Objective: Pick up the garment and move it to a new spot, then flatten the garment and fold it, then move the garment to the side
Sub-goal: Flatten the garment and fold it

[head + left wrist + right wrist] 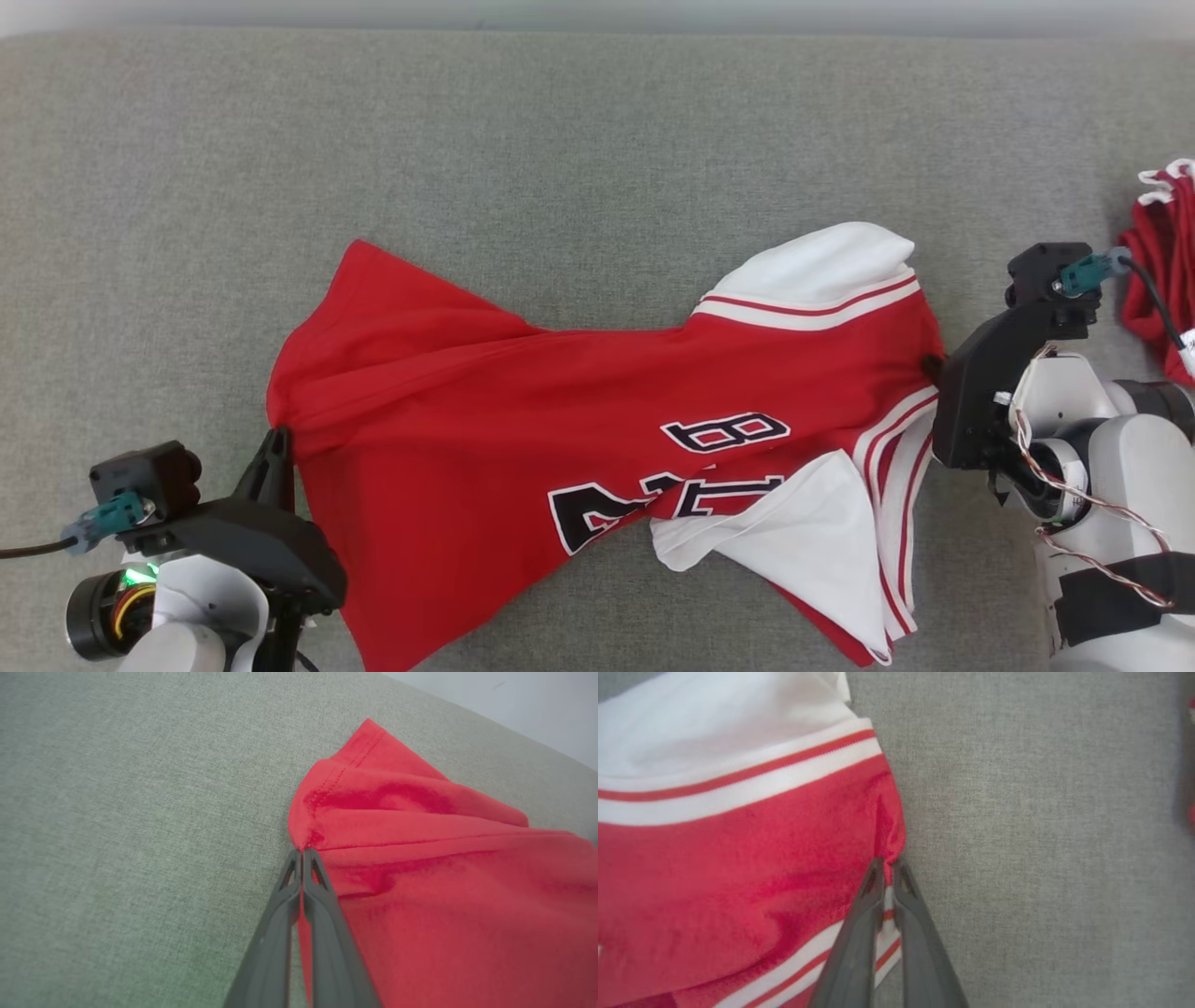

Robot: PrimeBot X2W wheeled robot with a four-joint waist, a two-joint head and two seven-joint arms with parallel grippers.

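Grey cloth-covered bench [597,121] runs the full width of the head view.

Garment [523,420]: red jersey, white sleeves, red-and-white striped trim, dark white-edged lettering and a figure 8. It lies rumpled across the middle of the bench and reaches down to the near edge. Hem end points to the left edge, sleeve end to the right edge. One white sleeve sits on the far side; the other is folded over beside the lettering, toward the near edge. Creases run lengthwise between the two grippers.

Second red cloth [1158,271], white-trimmed, is bunched at the right edge, apart from the garment.

Right gripper [931,366] is at the garment's right-hand border, between the two striped bands. In the right wrist view its fingers [859,933] are pressed together on a pinch of red fabric just below the shoulder stripe.

Left gripper [278,439] is at the hem end, near the bench's near-left corner. In the left wrist view its fingers [275,933] are clamped tight on a puckered bit of the hem.
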